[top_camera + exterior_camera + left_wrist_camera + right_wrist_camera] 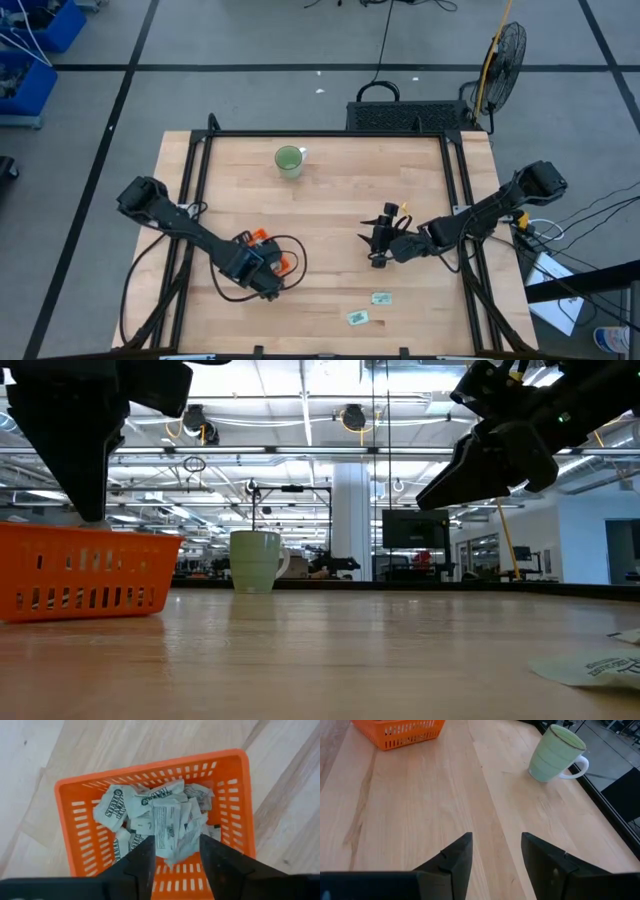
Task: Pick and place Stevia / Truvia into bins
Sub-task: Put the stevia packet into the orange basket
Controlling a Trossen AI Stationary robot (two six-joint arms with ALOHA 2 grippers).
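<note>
From above, you see the left gripper (262, 272) low on the table (330, 215), at about 7 o'clock from the centre, right over the orange tray (272, 264), which it mostly covers. Your right gripper (383, 240) hangs at about 4 o'clock from the centre, well apart from the tray. Two Stevia sachets (381, 298) lie loose on the wood at 5 o'clock, near the front edge. The light-green cup (289, 160) stands at 11 o'clock.

At table height, you find the tray (82, 570) at 9 o'clock with the left arm dark above it, the cup (256, 560) behind, and the right gripper (480, 465) raised at 2 o'clock. One sachet (590, 668) lies flat at 4 o'clock.

Through the left wrist, your fingers (141, 867) stand spread, empty, just above the tray (80, 827), which is heaped with sachets (162, 820).

Through the right wrist, your fingers (454, 860) are also spread with nothing between them, over bare wood; the tray (400, 732) and cup (555, 752) sit far ahead.
</note>
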